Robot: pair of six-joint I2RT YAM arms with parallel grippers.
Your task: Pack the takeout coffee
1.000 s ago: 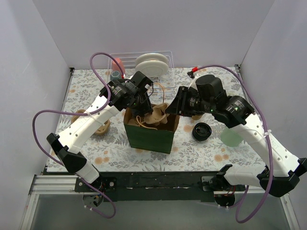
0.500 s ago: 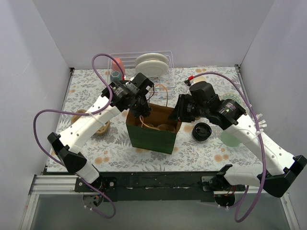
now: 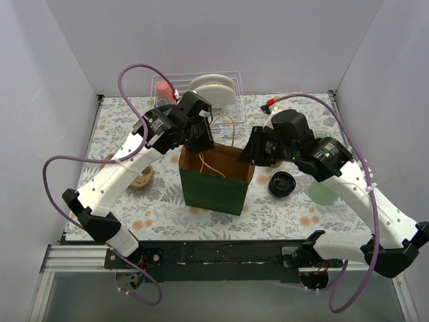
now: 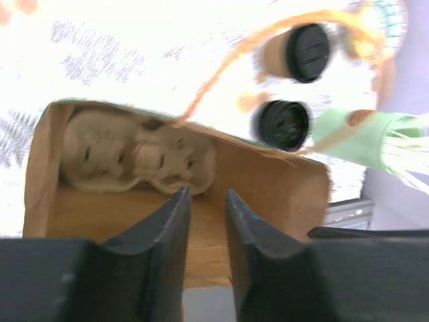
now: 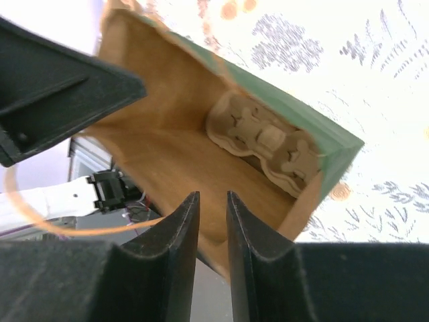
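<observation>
The takeout coffee, a brown paper cup with a black lid, shows only in the left wrist view, on the table beyond the bag; my right arm hides it in the top view. The green paper bag stands open at the table's middle with a moulded pulp cup carrier on its floor, also seen in the right wrist view. My left gripper hangs over the bag's back left rim, its jaws narrowly apart and empty. My right gripper is at the right rim, its jaws narrowly apart and empty.
A loose black lid and a pale green cup lie right of the bag. Tan pulp cup carriers lie at the left. A wire rack with white plates is at the back. The bag's orange handle arches up.
The carrier stuck out of the bag's mouth a second ago and now sits down inside. Both grippers have risen and drawn back from the bag's opening.
</observation>
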